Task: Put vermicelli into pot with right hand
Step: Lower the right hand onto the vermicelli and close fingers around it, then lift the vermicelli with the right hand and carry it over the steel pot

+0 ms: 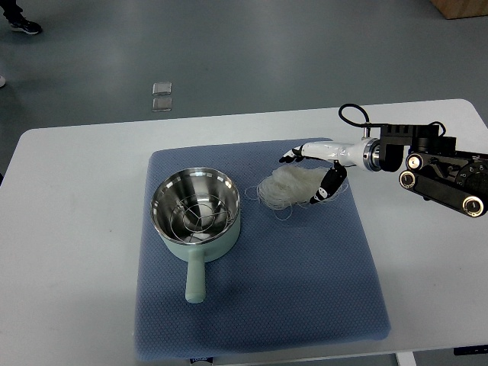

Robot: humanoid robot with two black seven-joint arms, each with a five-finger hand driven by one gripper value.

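A: Right hand (311, 169)?
B: Coming in from the tabletop's right edge, sitting over the mat's (305, 305) back-right part. Fingers are spreading around the vermicelli (286, 187), fingers reaching over the back of the bundle, black thumb (326, 187) pressing into its right side. Touching, but I'm not seeing a closed grip, so I'm logging it as apart.
A: Vermicelli location?
B: Lying on the blue mat, pale tangled nest, loose strands trailing off toward the mat's front and left. Sitting just beside the pot (195, 210), to its right, not touching that I can tell.
A: Pot?
B: Sitting on the mat's left-centre, pale green body, steel inside with a wire rack showing, handle pointing toward the front edge.
A: Anything blocking?
B: Nothing lying between bundle and pot. The pot's rim is standing higher than the noodles.
A: Other stuff?
B: White table (69, 229) carrying the mat. Two small clear squares (162, 97) lying on the grey floor past the back edge. A shoe (23, 26) showing at the top-left corner of the view.
A: Left arm?
B: Not showing.
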